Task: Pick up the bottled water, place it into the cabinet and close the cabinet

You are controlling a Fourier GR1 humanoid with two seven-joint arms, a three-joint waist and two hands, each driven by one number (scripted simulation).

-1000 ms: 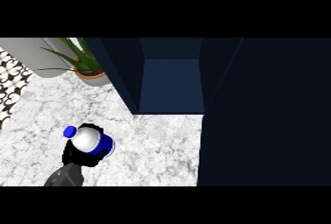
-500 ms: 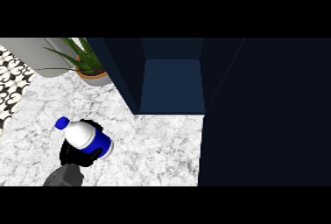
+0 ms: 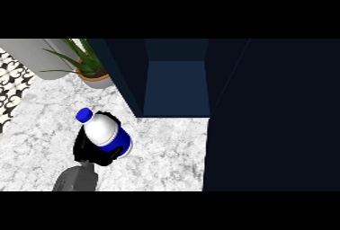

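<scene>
The water bottle (image 3: pixel 105 130) is white with a blue cap and a blue band; it tilts, cap pointing up and left. My left hand (image 3: pixel 93 152) is curled round its lower part, and the grey forearm comes in from the lower left. The bottle hangs over the marble counter (image 3: pixel 166 152), a short way left of and in front of the dark blue cabinet (image 3: pixel 176 87). The cabinet's compartment stands open and looks bare inside. My right hand shows nowhere.
The cabinet's open door (image 3: pixel 272 117) fills the right side as a big dark panel. A potted plant (image 3: pixel 93 74) stands at the back left beside the cabinet, with a grey object (image 3: pixel 33 56) behind it. Black-and-white patterned tiling (image 3: pixel 10 85) runs along the left edge.
The hand has carried the bottle up and to the right, closer to the cabinet's opening. The bottle still tilts with its cap toward the upper left.
</scene>
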